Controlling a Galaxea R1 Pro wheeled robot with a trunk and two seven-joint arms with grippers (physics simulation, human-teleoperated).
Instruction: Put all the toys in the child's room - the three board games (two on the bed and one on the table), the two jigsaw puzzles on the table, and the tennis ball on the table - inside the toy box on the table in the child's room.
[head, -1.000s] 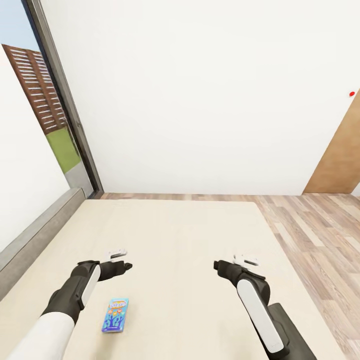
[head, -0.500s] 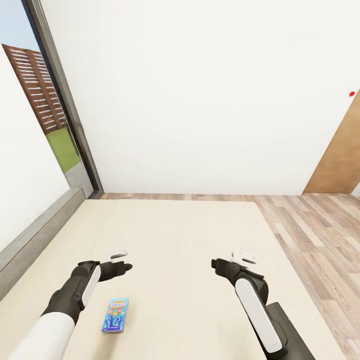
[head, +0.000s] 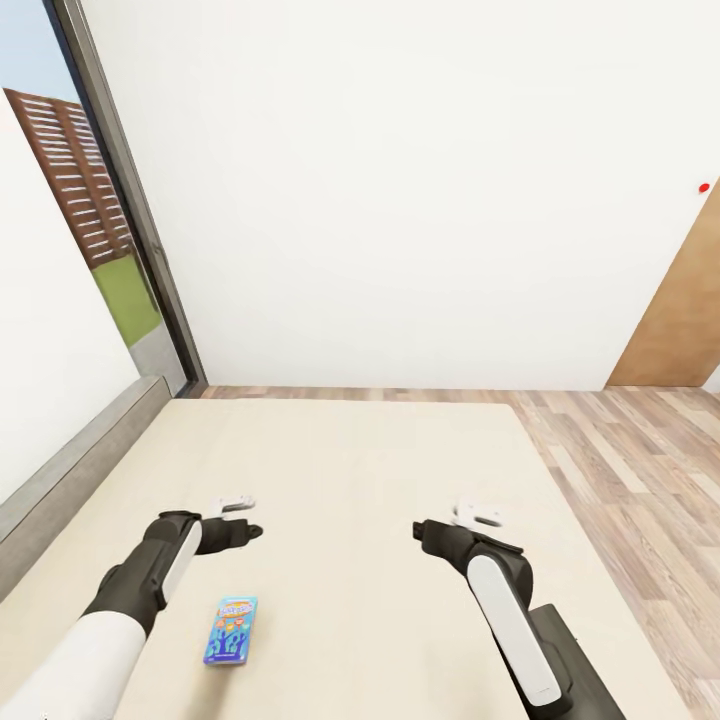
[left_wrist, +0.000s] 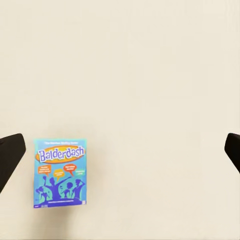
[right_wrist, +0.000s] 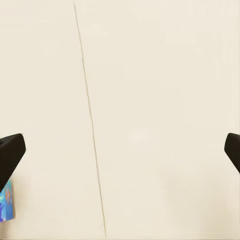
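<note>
One board game (head: 231, 630), a blue box lettered "Balderdash" (left_wrist: 60, 172), lies flat on the cream bed (head: 350, 470), near the bed's near edge and toward its left side, just beside the left forearm and touching neither arm. The left gripper (head: 243, 518) hangs above the bed beyond the box; in the left wrist view its two dark fingertips (left_wrist: 10, 157) stand spread wide, each cut off at the frame's side. The right gripper (head: 440, 522) hovers well apart from the box, fingertips (right_wrist: 9, 155) likewise spread and cropped. A sliver of the box's corner (right_wrist: 6, 201) shows at the right wrist frame's margin, its print unreadable. A thin seam (right_wrist: 90, 120) crosses the bed surface. Wooden floor (head: 640, 470) lies past the bed's right edge.
</note>
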